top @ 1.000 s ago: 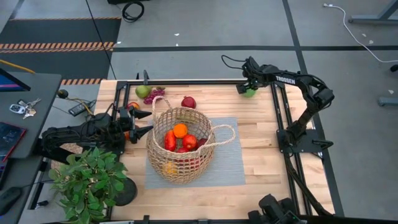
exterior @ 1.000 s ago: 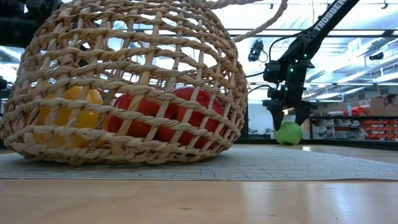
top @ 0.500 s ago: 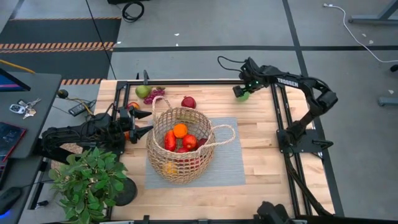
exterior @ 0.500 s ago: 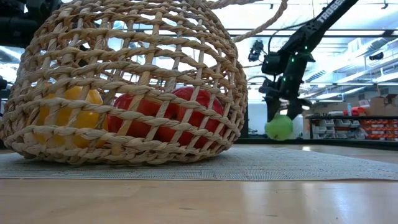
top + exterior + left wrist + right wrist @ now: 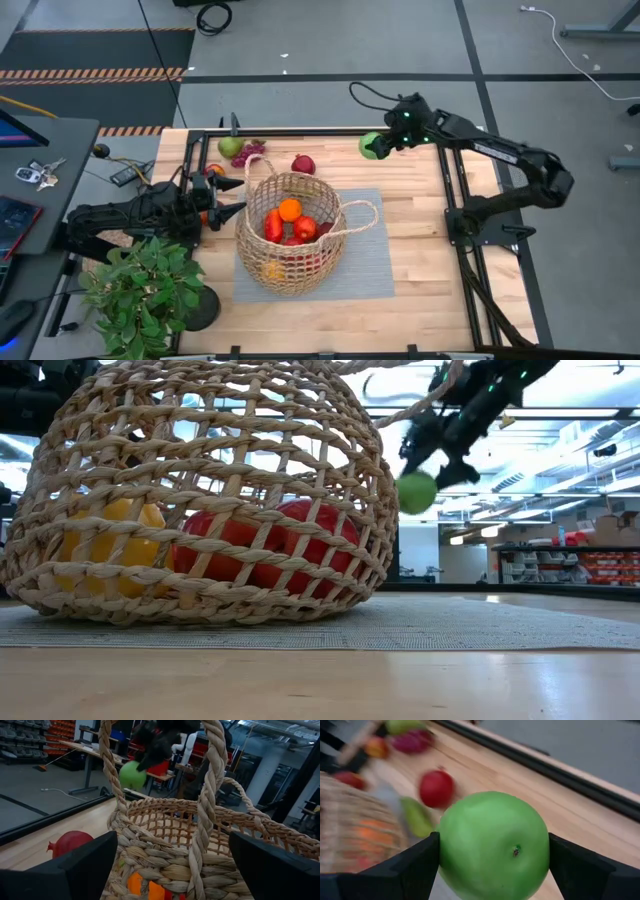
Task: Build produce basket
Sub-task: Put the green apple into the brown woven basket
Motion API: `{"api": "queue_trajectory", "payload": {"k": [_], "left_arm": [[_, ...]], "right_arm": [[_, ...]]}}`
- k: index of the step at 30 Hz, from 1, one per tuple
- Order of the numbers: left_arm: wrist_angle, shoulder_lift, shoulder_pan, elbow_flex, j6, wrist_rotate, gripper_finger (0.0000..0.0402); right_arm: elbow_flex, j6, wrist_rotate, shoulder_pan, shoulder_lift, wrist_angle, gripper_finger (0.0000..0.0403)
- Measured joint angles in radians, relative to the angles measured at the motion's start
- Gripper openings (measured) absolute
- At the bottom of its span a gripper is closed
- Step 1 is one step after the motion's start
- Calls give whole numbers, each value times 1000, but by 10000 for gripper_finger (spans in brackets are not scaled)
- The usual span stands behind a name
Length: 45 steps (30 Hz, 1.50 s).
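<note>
The right gripper (image 5: 378, 146), arm stretched over the table's far edge, pinches a green apple (image 5: 371, 146) in the air beyond the basket (image 5: 291, 235), while the left gripper (image 5: 228, 214) waits spread beside it.

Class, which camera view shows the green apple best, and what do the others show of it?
The right wrist view: the green apple fills it, gripped by the right tool. The high view shows it small at the table's far edge, the low view hanging in the air, the left wrist view beyond the basket handles.

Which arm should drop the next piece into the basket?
Right. The right gripper already holds a green apple lifted off the table near the basket. The left gripper beside the basket holds nothing.
</note>
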Motion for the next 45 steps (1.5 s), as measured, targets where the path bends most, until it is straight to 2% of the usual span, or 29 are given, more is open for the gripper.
{"api": "queue_trajectory", "payload": {"k": [7,13,18,23,31,35,41,45], "left_arm": [[0,0,0,0,0,0,389],[0,0,0,0,0,0,389],[0,0,0,0,0,0,389],[0,0,0,0,0,0,389],[0,0,0,0,0,0,389],[0,0,0,0,0,0,389],[0,0,0,0,0,0,389],[0,0,0,0,0,0,389]], "right_arm": [[0,36,4,115,-139,54,339],[0,35,48,233,-199,136,339],[0,30,85,322,-206,236,339],[0,35,51,378,-207,397,340],[1,-52,31,465,-206,640,340],[1,-126,33,514,-205,703,340],[1,-185,112,567,-205,738,341],[2,-245,123,608,-193,801,341]]}}
